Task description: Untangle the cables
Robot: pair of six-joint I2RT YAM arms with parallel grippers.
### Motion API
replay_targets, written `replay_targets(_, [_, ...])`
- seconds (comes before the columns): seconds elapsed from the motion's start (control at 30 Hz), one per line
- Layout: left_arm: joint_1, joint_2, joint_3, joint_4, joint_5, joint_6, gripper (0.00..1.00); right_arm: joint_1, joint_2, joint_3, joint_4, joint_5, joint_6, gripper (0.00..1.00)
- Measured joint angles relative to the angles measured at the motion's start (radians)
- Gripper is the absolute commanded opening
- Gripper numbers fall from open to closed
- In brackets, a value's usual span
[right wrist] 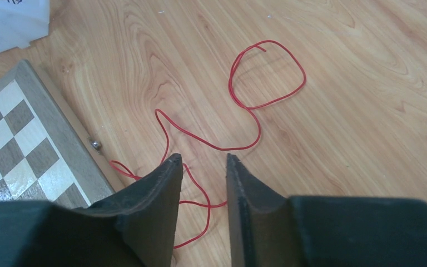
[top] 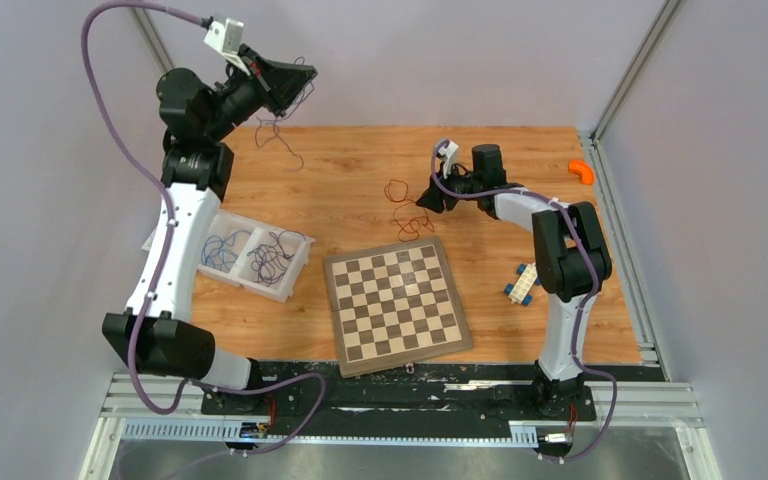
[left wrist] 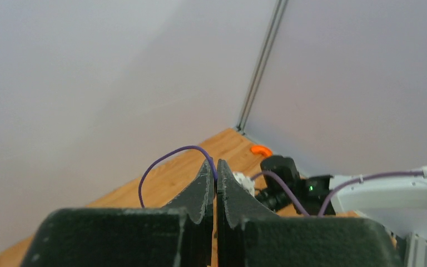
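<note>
red cable (top: 406,222) on the table (top: 340,170) just beyond the chessboard (top: 396,303)

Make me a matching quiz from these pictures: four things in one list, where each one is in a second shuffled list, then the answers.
Things:
1. red cable
2. purple cable
3. orange piece
4. chessboard

Places:
A. by the far right corner of the table
B. pinched in the shut left gripper
C. lying loose on the wood at the open right gripper
D. flat on the near part of the table, between the two arms

Pairs: 1-C, 2-B, 3-A, 4-D
</note>
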Motion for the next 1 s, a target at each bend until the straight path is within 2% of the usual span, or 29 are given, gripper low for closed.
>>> replay_targets(0.13, [0.063,-0.139,-0.161,-0.054,0.043,0.042,0.00,-0.006,-0.024,0.000,-0.039,0.000,-0.008,0.45])
replay_targets(0.33, [0.199,-0.336,-0.409,-0.183,0.109,0.097,0.00,-0.023,-0.078,0.002,-0.057,-0.001,-0.006,0.80])
replay_targets(0.47, [0.215,-0.441,-0.546,-0.254,0.180,0.137,0.00,-0.028,-0.091,0.004,-0.063,0.002,-0.008,0.95])
replay_targets(0.6, [0.242,-0.508,-0.629,-0.306,0.216,0.161,0.00,-0.029,-0.092,0.006,-0.081,0.014,-0.008,0.98])
replay_targets(1.0, [0.483,-0.539,-0.764,-0.362,0.218,0.168,0.00,-0.029,-0.095,0.009,-0.105,0.026,-0.008,0.99])
